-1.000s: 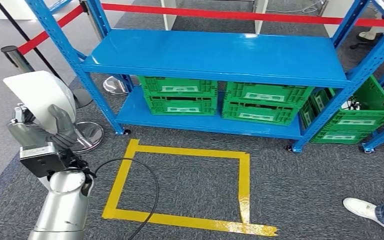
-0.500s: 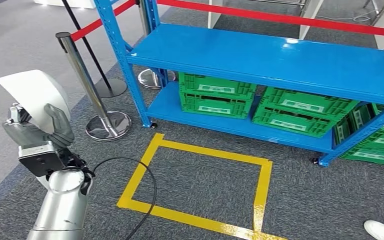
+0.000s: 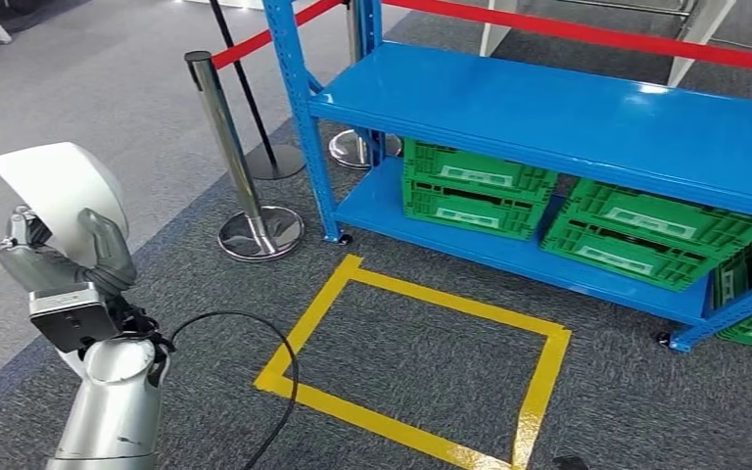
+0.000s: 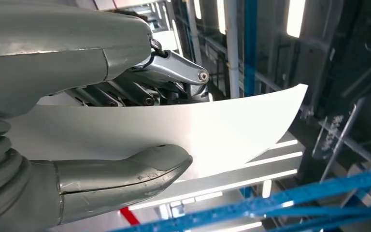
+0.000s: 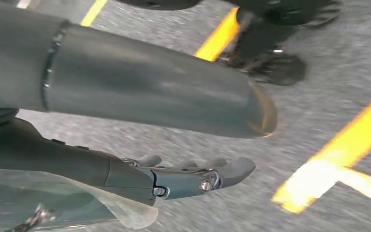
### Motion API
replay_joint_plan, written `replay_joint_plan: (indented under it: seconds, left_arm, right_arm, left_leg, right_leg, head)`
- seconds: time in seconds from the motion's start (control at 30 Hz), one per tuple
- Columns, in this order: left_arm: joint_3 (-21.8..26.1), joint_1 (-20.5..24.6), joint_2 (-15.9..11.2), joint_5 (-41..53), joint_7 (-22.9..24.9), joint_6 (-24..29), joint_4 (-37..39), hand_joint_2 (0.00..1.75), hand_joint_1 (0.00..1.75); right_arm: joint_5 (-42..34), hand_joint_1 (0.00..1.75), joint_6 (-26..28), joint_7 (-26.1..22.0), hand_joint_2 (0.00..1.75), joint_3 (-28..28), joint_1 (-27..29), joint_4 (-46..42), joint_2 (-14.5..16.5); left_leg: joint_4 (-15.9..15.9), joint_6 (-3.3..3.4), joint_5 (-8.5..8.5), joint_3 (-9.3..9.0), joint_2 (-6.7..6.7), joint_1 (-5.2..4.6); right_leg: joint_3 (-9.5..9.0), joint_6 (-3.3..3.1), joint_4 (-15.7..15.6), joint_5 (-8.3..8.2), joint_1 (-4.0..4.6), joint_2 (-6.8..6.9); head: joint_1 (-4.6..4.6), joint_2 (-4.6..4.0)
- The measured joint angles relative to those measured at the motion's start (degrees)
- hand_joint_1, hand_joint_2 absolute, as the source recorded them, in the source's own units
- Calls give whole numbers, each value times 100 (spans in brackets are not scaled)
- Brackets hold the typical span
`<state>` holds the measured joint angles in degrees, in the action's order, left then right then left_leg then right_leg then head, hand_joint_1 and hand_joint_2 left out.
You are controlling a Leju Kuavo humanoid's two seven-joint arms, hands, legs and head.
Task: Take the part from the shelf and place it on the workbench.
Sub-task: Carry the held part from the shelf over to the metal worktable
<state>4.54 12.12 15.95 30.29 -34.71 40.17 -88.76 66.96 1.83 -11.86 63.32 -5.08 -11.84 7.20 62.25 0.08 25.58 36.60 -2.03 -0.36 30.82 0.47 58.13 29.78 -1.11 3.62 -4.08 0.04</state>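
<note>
A white curved sheet part (image 3: 59,181) stands upright in my left hand (image 3: 54,259), raised at the left of the head view. The left wrist view shows the same white part (image 4: 212,130) gripped between the thumb (image 4: 121,176) and the fingers (image 4: 174,72). The blue shelf (image 3: 587,113) is ahead and to the right, its upper board bare. My right hand (image 5: 174,176) hangs above the grey carpet with its fingers stretched out and nothing in them.
Green crates (image 3: 475,186) fill the shelf's lower level. A yellow tape rectangle (image 3: 421,367) marks the carpet before the shelf. Chrome stanchions (image 3: 240,157) with a red belt stand left of the shelf. A black cable (image 3: 274,392) loops beside my left arm.
The whole view has swung left: shelf, crates and tape square slid to the right, and the stanchions came more fully into view. My left hand keeps holding the white part.
</note>
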Motion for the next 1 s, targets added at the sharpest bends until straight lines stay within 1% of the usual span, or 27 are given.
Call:
replay_joint_plan:
  seconds: [0.03, 0.07, 0.13, 0.17, 0.2, 0.27, 0.3, 0.33, 0.37, 0.4, 0.43, 0.47, 0.5, 0.53, 0.57, 0.6, 0.63, 0.67, 0.7, 0.73, 0.8, 0.83, 0.87, 0.9, 0.93, 0.97, 1.0]
  left_arm:
    - [3, 8, -1, -30, -5, -1, -12, 175, 175]
    - [8, 13, -3, -78, -21, -2, -20, 175, 175]
    - [31, 11, -9, -182, -78, -3, -37, 175, 175]
    - [46, 13, -11, -222, -110, -3, -52, 175, 175]
    - [57, 23, -10, -246, -133, -2, -66, 175, 175]
    - [69, 39, 2, -238, -150, -2, -81, 175, 175]
    - [72, 38, 8, -221, -132, -3, -80, 175, 175]
    - [77, 29, 11, -214, -101, -3, -80, 175, 175]
    - [84, 22, 11, -241, -66, -4, -80, 175, 175]
    - [92, 17, 11, -292, -37, -4, -80, 175, 175]
    - [99, 14, 10, -345, -21, -4, -80, 175, 175]
    - [104, 12, 10, -382, -22, -4, -80, 175, 175]
    - [108, 14, 9, -385, -34, -5, -80, 175, 175]
    - [110, 15, 11, -368, -49, -5, -80, 175, 175]
    - [113, 15, 13, -350, -62, -6, -81, 175, 175]
    - [117, 9, 13, -333, -71, -7, -81, 175, 175]
    - [120, -1, 13, -318, -72, -7, -82, 175, 175]
    - [122, -13, 10, -303, -65, -7, -86, 175, 175]
    - [125, -19, 8, -287, -56, -7, -91, 175, 175]
    - [126, -19, 7, -273, -43, -7, -95, 175, 175]
    - [126, -29, 6, -261, -23, -6, -98, 175, 175]
    - [127, -45, 6, -263, -21, -6, -98, 175, 175]
    - [129, -61, 5, -266, -28, -6, -98, 175, 175]
    - [131, -72, 5, -269, -38, -6, -98, 175, 175]
    - [133, -77, 5, -270, -48, -6, -98, 175, 175]
    - [134, -77, 5, -270, -55, -6, -98, 175, 175]
    - [134, -75, 7, -269, -56, -6, -98, 175, 175]
  right_arm:
    - [-11, 0, 47, -98, 0, 10, -8, -2, -16]
    - [-27, 0, 97, -177, 0, 20, -16, -4, -33]
    - [-57, 0, 178, -249, 0, 43, -38, -13, -76]
    - [-62, 0, 204, -257, 0, 54, -50, -18, -93]
    - [-65, 0, 221, -258, 0, 65, -62, -24, -110]
    - [-58, 0, 239, -254, 0, 92, -68, -29, -146]
    - [-48, 0, 245, -243, 0, 103, -61, -29, -157]
    - [-34, 0, 251, -210, 0, 111, -47, -29, -168]
    - [-19, 0, 256, -148, 0, 116, -34, -29, -173]
    - [-7, 0, 267, -45, 0, 118, -24, -29, -175]
    - [2, 0, 282, 73, 0, 120, -18, -29, -175]
    - [7, 0, 302, 182, 0, 121, -14, -29, -175]
    - [9, 0, 321, 260, 0, 123, -11, -29, -175]
    - [10, 0, 330, 286, 0, 125, -6, -29, -175]
    - [13, 0, 332, 279, 0, 126, -2, -30, -176]
    - [16, 0, 326, 253, 0, 126, 0, -30, -177]
    - [24, 0, 318, 218, 0, 127, 1, -29, -176]
    - [37, 0, 310, 186, 0, 127, -2, -29, -172]
    - [53, 0, 302, 158, 0, 126, -5, -29, -168]
    - [71, 0, 298, 134, 0, 126, -5, -29, -163]
    - [98, 0, 294, 105, 0, 125, 6, -29, -162]
    - [107, 0, 294, 99, 0, 125, 12, -29, -162]
    - [118, 0, 294, 104, 0, 125, 15, -29, -162]
    - [128, 0, 294, 117, 0, 124, 15, -29, -161]
    - [138, 0, 294, 135, 0, 123, 12, -29, -158]
    - [147, 0, 293, 153, 0, 123, 10, -29, -152]
    - [153, 0, 292, 169, 0, 122, 9, -29, -144]
  left_leg:
    - [-240, 39, -52, -111, -94, -36]
    - [-346, 67, -43, -150, -148, -68]
    - [-393, 105, -43, -140, -58, -67]
    - [-419, 129, -58, -146, -3, -51]
    - [-446, 159, -75, -154, 48, -33]
    - [-473, 203, -94, -164, 149, -16]
    - [-471, 216, -95, -161, 205, -17]
    - [-469, 220, -94, -161, 267, -19]
    - [-463, 221, -93, -163, 334, -20]
    - [-452, 220, -92, -164, 406, -15]
    - [-433, 211, -86, -164, 477, -8]
    - [-406, 193, -74, -160, 544, 1]
    - [-363, 166, -58, -140, 609, 0]
    - [-327, 133, -51, -111, 667, 0]
    - [-302, 99, -53, -79, 724, 1]
    - [-290, 63, -66, -49, 783, 4]
    - [-293, 34, -83, -34, 840, 16]
    - [-276, 7, -73, -18, 837, 18]
    - [-195, -23, -18, 19, 764, 15]
    - [5, -51, 103, 107, 636, 14]
    - [711, -108, 455, 427, 355, 29]
    - [1064, -124, 590, 592, 291, 43]
    - [1269, -129, 633, 684, 265, 53]
    - [1266, -123, 572, 676, 254, 57]
    - [1029, -103, 413, 550, 234, 53]
    - [644, -66, 215, 344, 167, 38]
    - [254, -26, 81, 135, 55, 5]
  right_leg:
    - [0, 21, 2, 11, 13, 51]
    - [4, 43, 1, 19, 24, 101]
    - [5, 98, -5, 41, 31, 188]
    - [17, 124, 24, 83, 23, 139]
    - [69, 147, 138, 168, 15, 34]
    - [352, 173, 721, 472, 2, -238]
    - [551, 180, 1116, 629, 3, -309]
    - [733, 189, 1445, 721, 4, -338]
    - [839, 197, 1595, 702, 3, -349]
    - [841, 204, 1522, 569, 0, -356]
    - [740, 209, 1242, 353, -10, -379]
    - [581, 217, 859, 141, -28, -452]
    - [423, 223, 504, 8, -50, -576]
    - [305, 214, 273, -53, -66, -680]
    - [244, 197, 169, -49, -71, -753]
    - [222, 166, 152, -32, -64, -763]
    - [213, 127, 156, -44, -66, -703]
    - [206, 96, 144, -56, -68, -645]
    - [194, 60, 132, -65, -74, -585]
    - [181, 31, 120, -68, -80, -518]
    - [167, -8, 117, -55, -60, -375]
    - [164, -16, 118, -49, -50, -300]
    - [161, -22, 119, -42, -43, -228]
    - [155, -24, 119, -34, -37, -160]
    - [141, -23, 119, -24, -32, -95]
    - [122, -17, 117, -12, -27, -32]
    - [104, -4, 115, 4, -14, 27]
  head:
    - [3, 0]
    - [4, 0]
    - [7, 0]
    - [8, 0]
    - [10, 0]
    - [24, 0]
    - [29, 0]
    - [32, 0]
    - [32, 0]
    - [32, 0]
    - [32, 0]
    - [34, 0]
    - [37, 0]
    - [36, 0]
    - [37, 0]
    - [39, 0]
    - [36, 0]
    - [37, 0]
    - [14, 0]
    - [-7, 0]
    - [-45, 0]
    - [-44, 0]
    - [-47, 0]
    - [-47, 0]
    - [-47, 0]
    - [-48, 0]
    - [-46, 0]
